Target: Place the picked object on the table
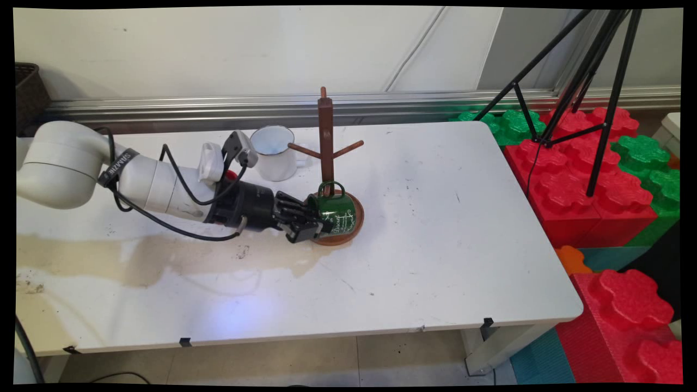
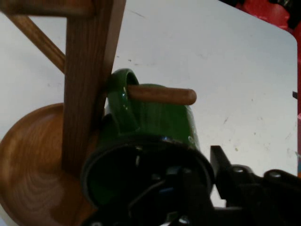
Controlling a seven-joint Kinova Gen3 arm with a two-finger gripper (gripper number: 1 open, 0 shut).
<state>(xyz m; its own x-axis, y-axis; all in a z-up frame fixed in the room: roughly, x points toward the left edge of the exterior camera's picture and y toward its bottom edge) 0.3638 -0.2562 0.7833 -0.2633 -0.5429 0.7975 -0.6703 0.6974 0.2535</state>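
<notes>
Gripper (image 1: 311, 224), left of centre frame, is clamped on the rim of the green mug (image 1: 333, 211), one finger inside, mug on its side over the mug tree (image 1: 326, 142) base with handle hooked on a lower peg; white enamel mug (image 1: 274, 152) stands upper left on the surface (image 1: 435, 245); any movement should follow the peg's axis to avoid tipping the tree.

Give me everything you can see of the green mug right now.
The green mug is glossy dark green with pale lettering on its side, enamel or ceramic by its look. It lies tipped on its side over the round wooden base of the mug tree, its mouth toward the gripper. Its loop handle sits against the post, and in the hand view a lower peg passes through it. The gripper's fingers are closed on its rim.
</notes>
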